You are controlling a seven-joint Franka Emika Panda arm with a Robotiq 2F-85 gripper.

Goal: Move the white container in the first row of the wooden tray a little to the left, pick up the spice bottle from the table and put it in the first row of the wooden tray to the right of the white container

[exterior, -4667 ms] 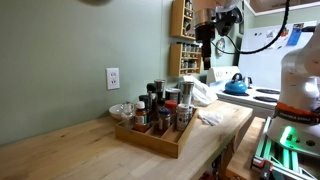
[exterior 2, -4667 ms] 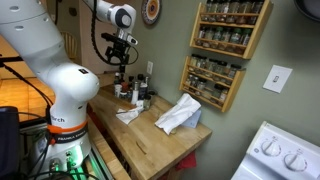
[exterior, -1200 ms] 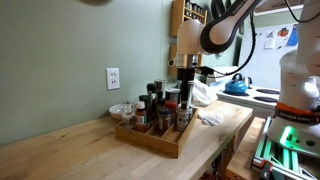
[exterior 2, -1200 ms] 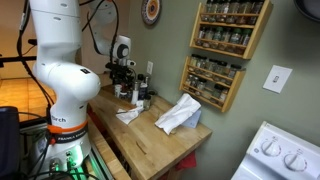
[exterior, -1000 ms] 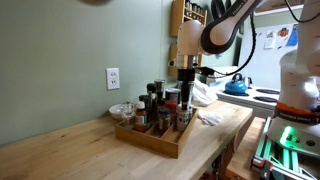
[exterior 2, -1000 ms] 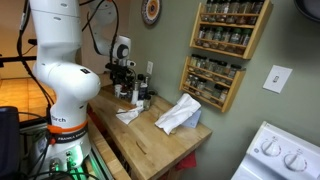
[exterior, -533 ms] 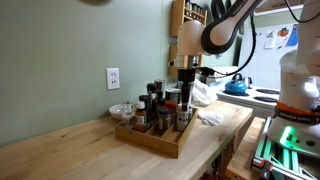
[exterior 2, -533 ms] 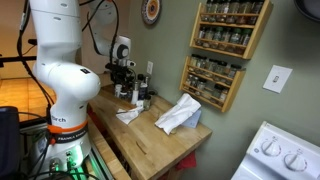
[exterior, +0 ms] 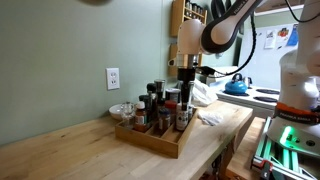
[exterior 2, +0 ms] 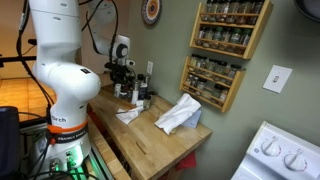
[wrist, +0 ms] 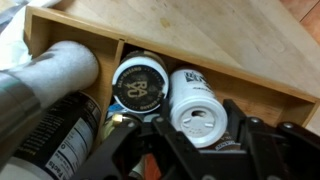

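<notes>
The wooden tray (exterior: 150, 139) sits on the butcher-block counter, holding several small bottles. In the wrist view the white container (wrist: 195, 108) stands in the tray's front row next to a black-lidded jar (wrist: 140, 80). My gripper (wrist: 197, 128) has come straight down on the container, and its black fingers (wrist: 238, 128) press against both sides of it. In both exterior views the gripper (exterior: 185, 98) (exterior 2: 128, 84) hangs low over the tray (exterior 2: 137, 101). I cannot pick out the spice bottle on the table.
Dark-capped bottles (exterior: 154, 98) fill the back rows. A crumpled white cloth (exterior 2: 178, 115) lies on the counter beyond the tray. A small bowl (exterior: 122, 110) stands by the wall, a spice rack (exterior 2: 222, 50) hangs above, and a blue kettle (exterior: 236, 85) is on the stove.
The jaws have closed in on the white container. The arm has come down over the tray.
</notes>
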